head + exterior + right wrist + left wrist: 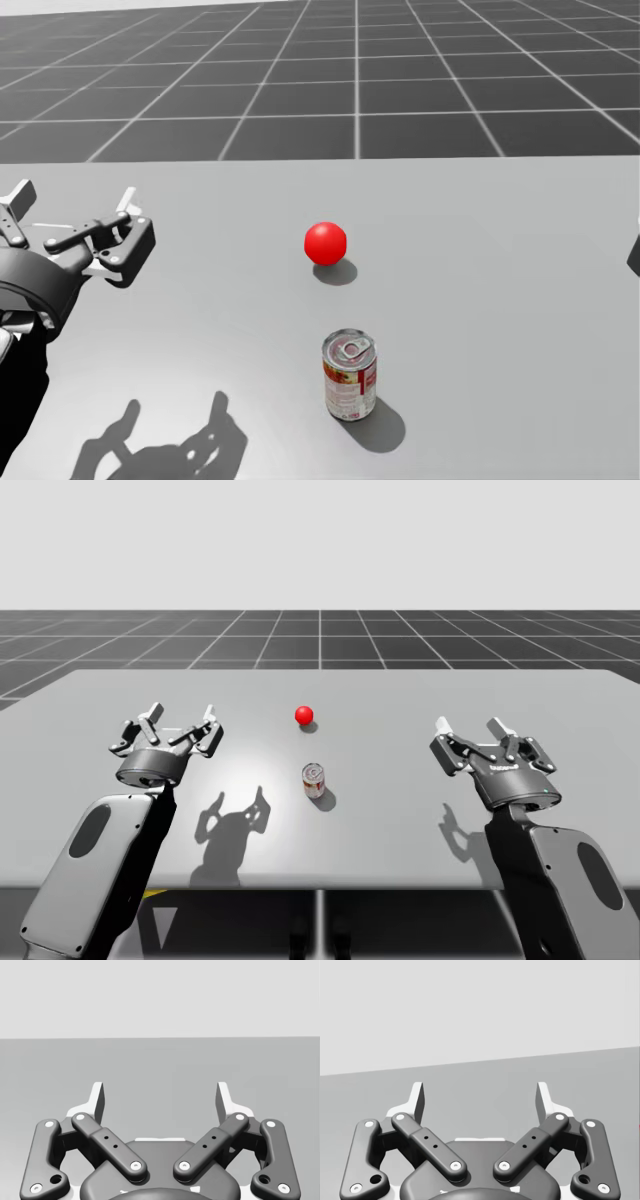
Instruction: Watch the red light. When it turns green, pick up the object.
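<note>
Red-labelled can [350, 388] upright, pull-tab lid [349, 348] on.

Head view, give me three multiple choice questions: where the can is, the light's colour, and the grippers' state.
1. The can stands: A. nearer me than the light; B. beyond it; C. on it.
2. The light is: A. green; B. red; C. blue.
3. My left gripper and right gripper are: A. open, empty; B. shut; C. holding the can.
A: the head view shows the can nearer. B: it is red. A: the wrist views show both spread wide, nothing between.
</note>
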Tool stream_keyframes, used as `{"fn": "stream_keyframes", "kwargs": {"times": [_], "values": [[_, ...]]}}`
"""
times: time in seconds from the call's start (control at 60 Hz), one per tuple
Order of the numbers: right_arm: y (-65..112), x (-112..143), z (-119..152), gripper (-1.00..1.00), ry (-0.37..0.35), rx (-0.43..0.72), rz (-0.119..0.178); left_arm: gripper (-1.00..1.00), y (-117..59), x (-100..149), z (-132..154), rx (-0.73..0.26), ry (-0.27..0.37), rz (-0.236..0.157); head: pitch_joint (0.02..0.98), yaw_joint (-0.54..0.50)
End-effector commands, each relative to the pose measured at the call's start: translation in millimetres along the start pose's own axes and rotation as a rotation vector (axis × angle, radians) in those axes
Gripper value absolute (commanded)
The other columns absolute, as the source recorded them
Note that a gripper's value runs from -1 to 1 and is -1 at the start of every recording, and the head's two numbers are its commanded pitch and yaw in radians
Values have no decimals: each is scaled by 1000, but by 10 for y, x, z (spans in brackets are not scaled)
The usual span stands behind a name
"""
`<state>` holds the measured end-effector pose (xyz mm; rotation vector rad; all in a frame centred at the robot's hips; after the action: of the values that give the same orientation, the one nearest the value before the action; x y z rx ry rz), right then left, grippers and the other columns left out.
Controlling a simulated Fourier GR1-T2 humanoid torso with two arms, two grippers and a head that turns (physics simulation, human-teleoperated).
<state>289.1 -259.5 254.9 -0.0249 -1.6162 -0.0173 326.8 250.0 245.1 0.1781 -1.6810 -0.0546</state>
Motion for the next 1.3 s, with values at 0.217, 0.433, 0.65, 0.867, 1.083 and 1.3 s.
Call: {"fn": "stream_keyframes", "kwargs": {"times": [0.217,0.433,0.65,0.867,1.083,1.3], "values": [[5,-3,-2,-1000,-5,-8,12,-1000,-7,-3,0,-3,2,-3,609,81],[8,-4,-2,-1000,-5,-9,13,-1000,-6,-3,0,-5,3,-2,609,80],[8,-3,-1,-1000,-5,-11,15,-1000,-6,-2,1,-6,3,-2,611,74],[5,-2,0,-1000,-4,-11,15,-1000,-12,-6,5,-6,2,-9,613,73],[3,-3,0,-1000,-3,-13,16,-1000,-15,-5,6,-6,2,-9,616,75],[5,-5,-2,-1000,-3,-14,16,-1000,-13,-7,5,-6,3,-9,620,72]]}}
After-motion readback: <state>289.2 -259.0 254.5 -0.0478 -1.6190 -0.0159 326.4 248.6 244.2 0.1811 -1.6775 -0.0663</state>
